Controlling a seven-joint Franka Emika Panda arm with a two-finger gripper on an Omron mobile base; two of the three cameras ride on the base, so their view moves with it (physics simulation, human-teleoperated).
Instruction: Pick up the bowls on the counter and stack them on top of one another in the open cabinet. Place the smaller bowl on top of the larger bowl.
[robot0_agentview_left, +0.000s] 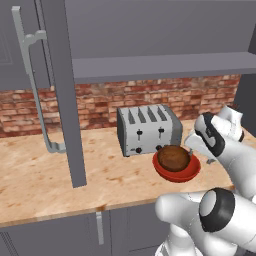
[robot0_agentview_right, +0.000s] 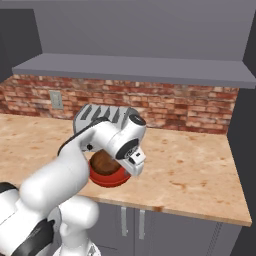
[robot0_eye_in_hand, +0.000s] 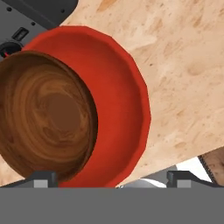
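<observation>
we look at a light tan wood-grain counter (robot0_agentview_left: 45, 175) backed by a red brick wall (robot0_agentview_right: 170, 107), with a grey shelf of the open upper cabinet (robot0_agentview_left: 160, 67) overhead and its tall door with a long bar handle (robot0_agentview_left: 35, 80) swung out at left. a silver four-slot toaster (robot0_agentview_left: 148, 129) stands just behind the wide glossy red bowl (robot0_agentview_left: 189, 171), and the dark brown wood-look bowl (robot0_agentview_left: 173, 157) sits inside the red one, on the counter. our white arm bends over them. in the hand view the gripper (robot0_eye_in_hand: 111, 178) hovers above the bowls, fingertips spread wide and holding nothing. the arm hides most of the toaster in the right base view.
</observation>
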